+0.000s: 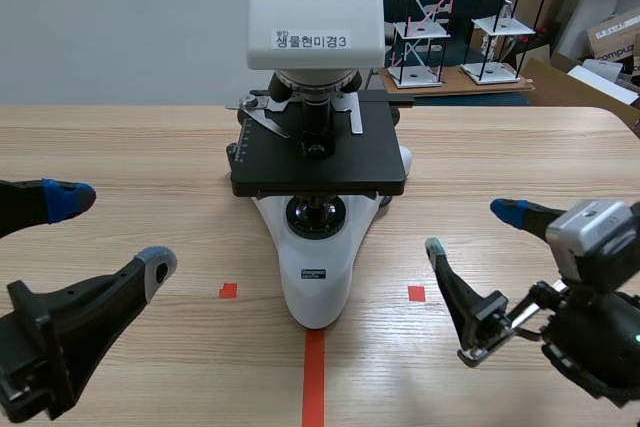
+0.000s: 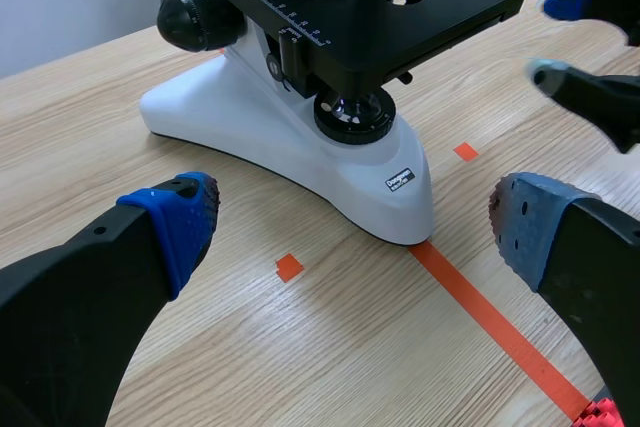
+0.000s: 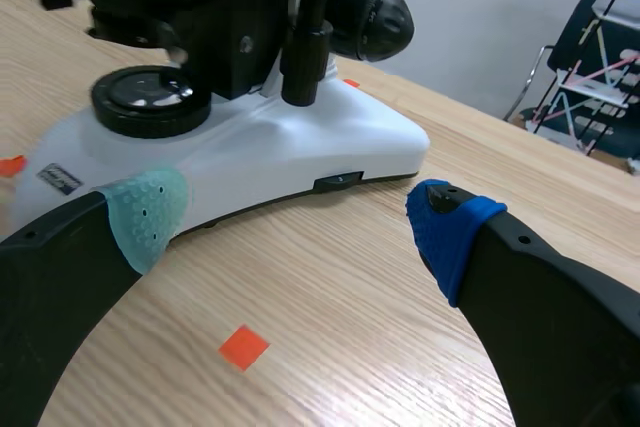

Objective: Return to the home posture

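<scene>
Between the left pincer [image 1: 112,233] and the right pincer [image 1: 470,229], both spread wide, stands one microscope [image 1: 320,162].

Bright even room light, soft faint shadow around the microscope [image 1: 315,282]

Lab or classroom: labelled microscope [image 1: 318,282] on wooden table [image 1: 120,147], stick-model towers [image 1: 422,37] behind, cardboard boxes [image 1: 616,33].

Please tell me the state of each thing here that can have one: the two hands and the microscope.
left hand, open, holding nothing, apart from the microscope.
right hand, open, holding nothing, apart from the microscope.
microscope, upright on the table, between the two hands, not gripped.
</scene>
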You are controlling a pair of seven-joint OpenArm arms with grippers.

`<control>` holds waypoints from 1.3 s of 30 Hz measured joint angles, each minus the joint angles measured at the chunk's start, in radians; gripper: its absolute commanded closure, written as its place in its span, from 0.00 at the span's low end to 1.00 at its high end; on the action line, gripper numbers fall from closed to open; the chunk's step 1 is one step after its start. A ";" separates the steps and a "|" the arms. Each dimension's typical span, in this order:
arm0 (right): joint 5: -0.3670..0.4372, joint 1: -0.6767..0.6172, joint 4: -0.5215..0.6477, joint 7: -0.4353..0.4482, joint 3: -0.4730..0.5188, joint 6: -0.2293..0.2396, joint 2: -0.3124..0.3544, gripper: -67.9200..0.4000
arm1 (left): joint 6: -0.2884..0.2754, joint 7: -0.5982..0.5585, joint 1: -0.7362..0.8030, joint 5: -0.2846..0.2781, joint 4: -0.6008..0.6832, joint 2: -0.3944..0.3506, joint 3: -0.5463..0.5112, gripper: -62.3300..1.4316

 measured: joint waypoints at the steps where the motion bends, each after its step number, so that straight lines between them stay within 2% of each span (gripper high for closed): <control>1: 0.000 -0.036 0.045 0.001 0.015 0.000 0.000 0.21 | 0.000 0.000 0.000 0.000 0.000 0.000 0.000 0.09; 6: 0.000 -0.198 0.271 -0.046 0.081 0.019 0.000 0.15 | 0.000 0.000 0.000 0.000 0.000 0.000 0.000 0.09; 10: 0.000 -0.293 0.397 -0.080 0.109 0.105 0.001 0.13 | 0.000 0.000 0.000 0.000 0.000 0.000 0.000 0.09; 13: 0.000 -0.349 0.454 -0.108 0.121 0.124 0.000 0.13 | 0.000 0.000 0.000 0.000 0.000 0.000 0.000 0.09; 17: 0.037 -0.398 0.489 -0.110 0.148 0.158 0.000 0.13 | 0.000 0.000 0.000 0.000 0.000 0.000 0.000 0.09; 21: 0.038 -0.417 0.514 -0.117 0.159 0.158 0.001 0.13 | 0.000 0.000 0.000 0.000 0.000 0.000 0.000 0.09; 24: 0.038 -0.416 0.520 -0.119 0.164 0.181 0.002 0.13 | 0.000 0.000 0.000 0.000 0.000 0.000 0.000 0.09; 39: 0.037 -0.416 0.520 -0.125 0.164 0.180 0.006 0.13 | 0.000 0.000 0.000 0.000 0.000 0.000 0.000 0.09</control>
